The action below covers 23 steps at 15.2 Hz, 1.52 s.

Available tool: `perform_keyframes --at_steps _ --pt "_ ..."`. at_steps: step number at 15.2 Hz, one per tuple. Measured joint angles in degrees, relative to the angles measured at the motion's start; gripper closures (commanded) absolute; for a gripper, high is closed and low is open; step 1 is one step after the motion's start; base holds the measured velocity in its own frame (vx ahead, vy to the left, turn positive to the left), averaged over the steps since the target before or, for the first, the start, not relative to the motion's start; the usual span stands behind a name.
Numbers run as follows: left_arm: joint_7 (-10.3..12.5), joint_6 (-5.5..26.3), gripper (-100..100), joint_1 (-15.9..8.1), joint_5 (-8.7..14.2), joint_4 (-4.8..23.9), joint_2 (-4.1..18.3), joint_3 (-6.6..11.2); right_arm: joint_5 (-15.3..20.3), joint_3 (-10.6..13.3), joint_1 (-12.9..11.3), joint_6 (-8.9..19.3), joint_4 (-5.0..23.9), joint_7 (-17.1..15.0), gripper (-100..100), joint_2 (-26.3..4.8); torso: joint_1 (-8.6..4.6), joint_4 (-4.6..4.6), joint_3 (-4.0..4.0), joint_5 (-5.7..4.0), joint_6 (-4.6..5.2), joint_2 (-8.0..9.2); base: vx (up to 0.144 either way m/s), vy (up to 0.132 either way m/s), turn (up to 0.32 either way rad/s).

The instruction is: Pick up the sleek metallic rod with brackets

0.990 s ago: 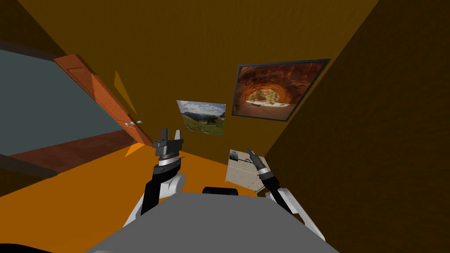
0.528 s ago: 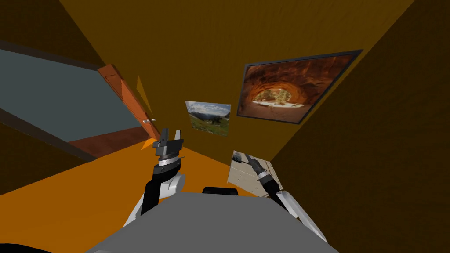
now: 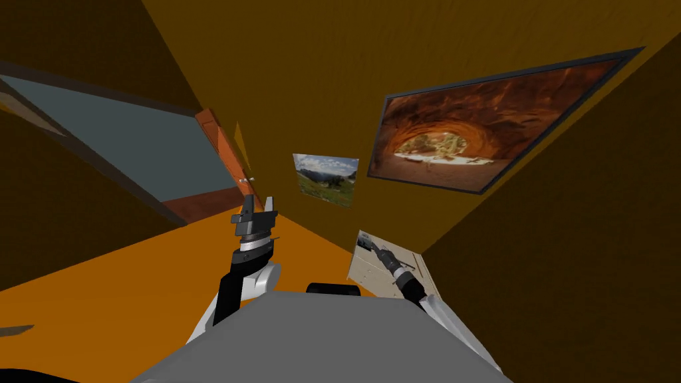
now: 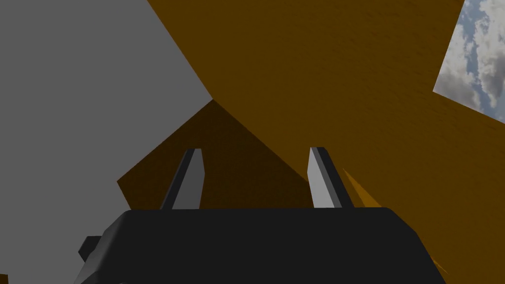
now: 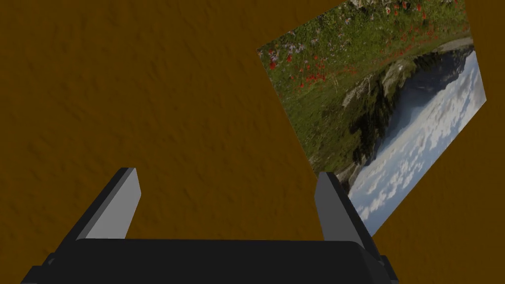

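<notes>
A low white cabinet (image 3: 372, 269) stands in the corner ahead on my right. Small things lie on its top (image 3: 364, 241), too small to tell what they are. My right gripper (image 3: 376, 247) is held over the cabinet's front, and in the right wrist view it (image 5: 227, 197) is open with nothing between its fingers. My left gripper (image 3: 258, 205) is raised in front of my chest, above the orange floor. Its fingers (image 4: 190, 177) stand apart and hold nothing, so it (image 4: 256, 170) is open.
An open reddish-brown door (image 3: 223, 143) stands at the left, with a grey-blue opening (image 3: 133, 146) beside it. A small landscape picture (image 3: 326, 176) and a large cave picture (image 3: 492, 126) hang on the brown wall ahead. A dark wall (image 3: 585, 266) runs close on my right.
The whole head view has shifted: the door slid right and the cave picture grew, so I have turned to the left. My left arm keeps its pose, but my right gripper has moved a little lower in the view.
</notes>
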Motion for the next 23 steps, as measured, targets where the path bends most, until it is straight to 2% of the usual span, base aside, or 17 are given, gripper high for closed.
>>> perform_keyframes --at_steps 2,6,7,11,15,16,20,23 --pt "0.0 0.0 0 0.0 0.0 0.0 0.0 0.0 2.4 0.4 0.8 0.3 1.3 -0.7 -100 -1.4 0.0 0.0 0.0 0.0 -0.03 0.0 0.006 0.0 0.188" --pt "0.0 0.0 0 0.0 0.0 0.0 0.0 0.0 7.1 1.4 0.3 1.0 4.8 -1.9 -100 -2.9 -0.01 0.0 0.0 0.0 0.0 0.0 0.006 0.001 0.206" --pt "0.0 0.0 0 0.0 0.0 0.0 0.0 0.0 8.2 1.6 1.0 1.2 5.3 -2.3 -100 -3.7 -0.01 0.0 0.0 0.01 -0.02 0.01 0.006 0.0 0.253" --pt "0.0 0.0 0 0.0 0.0 0.0 0.0 0.0 13.1 2.4 0.5 1.2 9.7 -3.1 -100 -5.0 -0.02 0.0 -0.01 0.0 -0.03 -0.02 0.007 -0.002 0.171" --pt "0.0 0.0 0 0.0 0.0 0.0 0.0 0.0 17.7 3.2 1.3 2.1 11.9 -4.4 -100 -6.7 -0.02 0.0 0.0 0.0 0.01 0.0 0.007 -0.002 0.202" --pt "0.0 0.0 0 0.0 0.0 0.0 0.0 0.0 18.9 3.4 1.0 2.1 13.5 -4.6 -100 -6.9 -0.02 0.0 0.0 -0.01 -0.03 -0.01 0.006 -0.003 0.238" --pt "0.0 0.0 0 0.0 0.0 0.0 0.0 0.0 24.0 5.1 1.5 3.7 15.7 -6.8 -100 -9.5 -0.04 0.0 0.0 0.0 -0.01 0.01 -0.001 -0.008 0.16" --pt "0.0 0.0 0 0.0 0.0 0.0 0.0 0.0 27.6 5.2 1.8 3.5 18.5 -6.7 -100 -9.8 -0.04 0.02 0.04 0.0 -0.01 0.07 -0.012 -0.009 0.174"
